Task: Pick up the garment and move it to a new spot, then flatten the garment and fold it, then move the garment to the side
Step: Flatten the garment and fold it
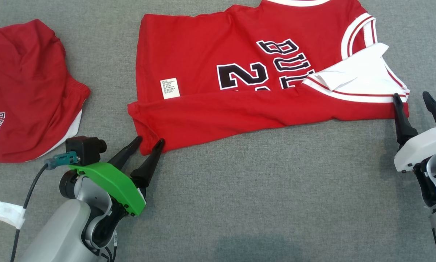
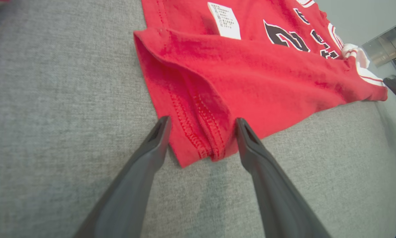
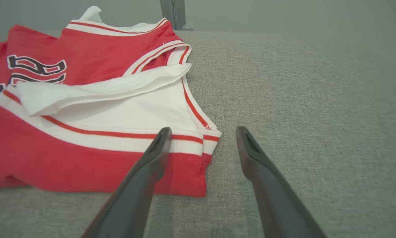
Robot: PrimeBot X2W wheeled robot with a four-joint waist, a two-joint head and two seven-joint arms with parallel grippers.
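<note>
Left tool (image 1: 150, 140) stands spread and empty, fingers straddling the jersey's (image 1: 210, 109) near hem corner. Right tool (image 1: 411, 95) is spread too, at the jersey's near armhole corner. The jersey lies on the bench (image 1: 261, 189), 1 long fold laid. Folding seems in hand; next likely calls for pinching both corners.

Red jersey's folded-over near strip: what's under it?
The folded red strip lies on the red basketball jersey itself, covering the lower part of its black numerals and lettering. White care label sits just clear. Deeper layers hidden.

Soft even light, faint shadows, warped edges
</note>
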